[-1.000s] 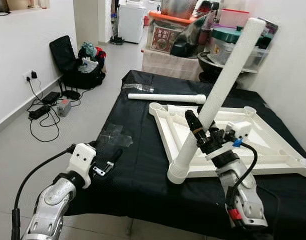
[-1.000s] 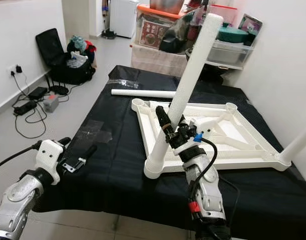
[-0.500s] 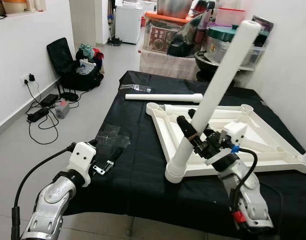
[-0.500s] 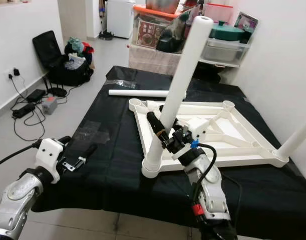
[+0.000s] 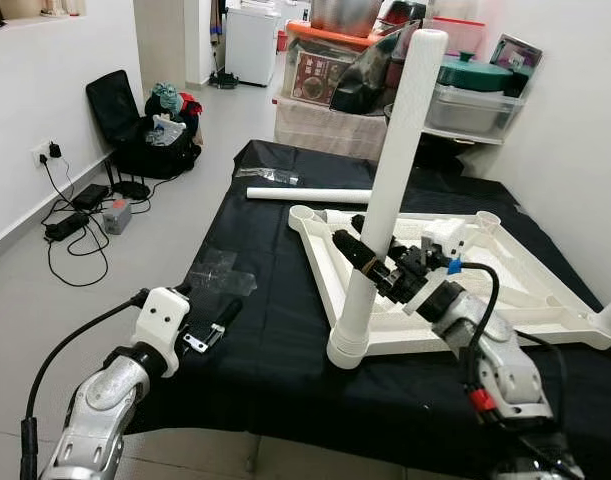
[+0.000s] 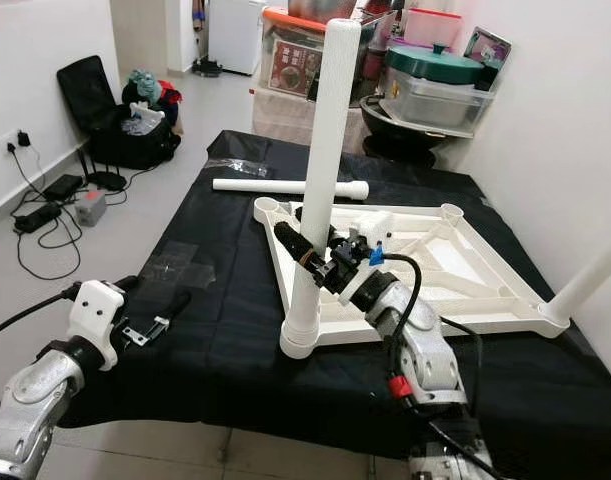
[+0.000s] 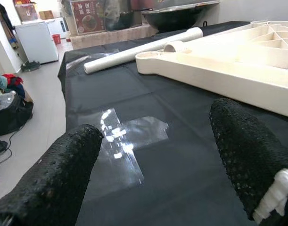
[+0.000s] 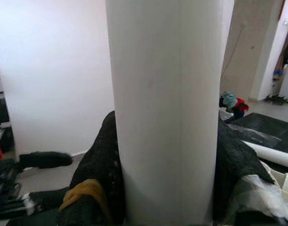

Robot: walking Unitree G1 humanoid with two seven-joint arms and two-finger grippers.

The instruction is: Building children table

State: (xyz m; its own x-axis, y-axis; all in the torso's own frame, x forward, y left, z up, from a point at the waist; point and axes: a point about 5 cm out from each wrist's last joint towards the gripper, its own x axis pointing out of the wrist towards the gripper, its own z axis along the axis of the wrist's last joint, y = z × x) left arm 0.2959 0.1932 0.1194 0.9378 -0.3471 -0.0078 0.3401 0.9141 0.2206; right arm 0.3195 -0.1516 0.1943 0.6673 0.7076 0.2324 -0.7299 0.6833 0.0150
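1. 1 black cloth (image 5: 275, 330) covers the work surface; everything for the task sits on it.
2. 1 white table top (image 5: 545, 300), upside down and ribbed, lies flat at the 3 o'clock side of the cloth. Round leg sockets show at its corners.
3. 3 white legs counted. 1 upright leg (image 5: 390, 180) stands near vertical, its flared foot in the table top's near corner socket at about 6 o'clock of the frame. 1 loose leg (image 5: 310, 195) lies flat on the cloth at 12 o'clock, just beyond the top's far corner. 1 corner leg (image 6: 585, 285) sticks up from the corner at 3 o'clock, cut off by the picture edge.
4. 1 right gripper (image 5: 370, 262) reaches in from 5 o'clock; its 2 black fingers are clamped on the upright leg low down, 1 each side, as the right wrist view shows.
5. 1 left gripper (image 5: 220, 320) hangs over the cloth's edge at 8 o'clock, well apart from the table top, jaws apart and holding nothing.
6. 1 clear plastic sheet (image 7: 120, 141) lies flat on the cloth ahead of the left gripper.
7. Background: storage boxes (image 5: 465, 95) at 12 o'clock, 1 black bag (image 5: 145, 130) at 10 o'clock, cables (image 5: 75, 215) on the floor at 9 o'clock.
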